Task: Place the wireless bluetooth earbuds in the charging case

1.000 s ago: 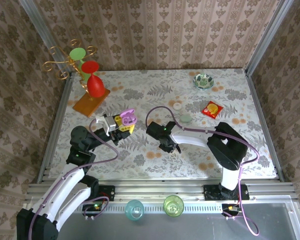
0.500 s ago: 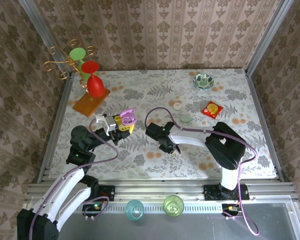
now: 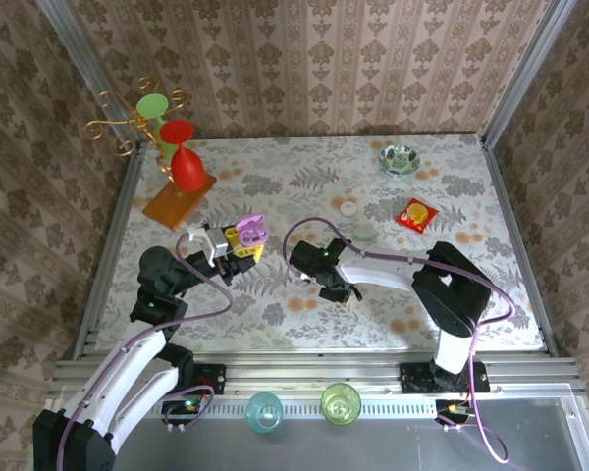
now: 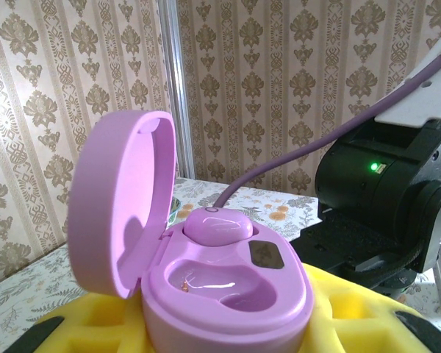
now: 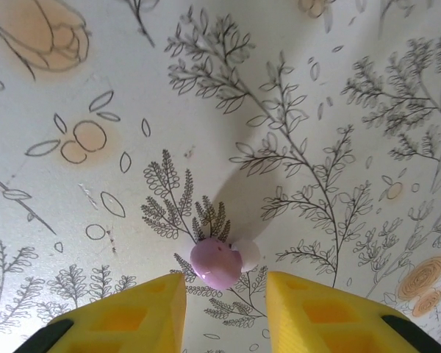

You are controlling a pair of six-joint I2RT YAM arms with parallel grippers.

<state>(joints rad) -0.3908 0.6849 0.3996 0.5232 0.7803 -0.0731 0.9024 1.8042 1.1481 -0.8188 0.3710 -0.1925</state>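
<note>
One lilac earbud (image 5: 217,265) on the table (image 5: 316,110), midway between open jaws of the right gripper (image 5: 224,288)

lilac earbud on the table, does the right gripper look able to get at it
Probably yes. In the right wrist view the lilac earbud lies on the tablecloth just ahead of the open right gripper, roughly centred between its yellow fingers, with nothing in the way.
</note>
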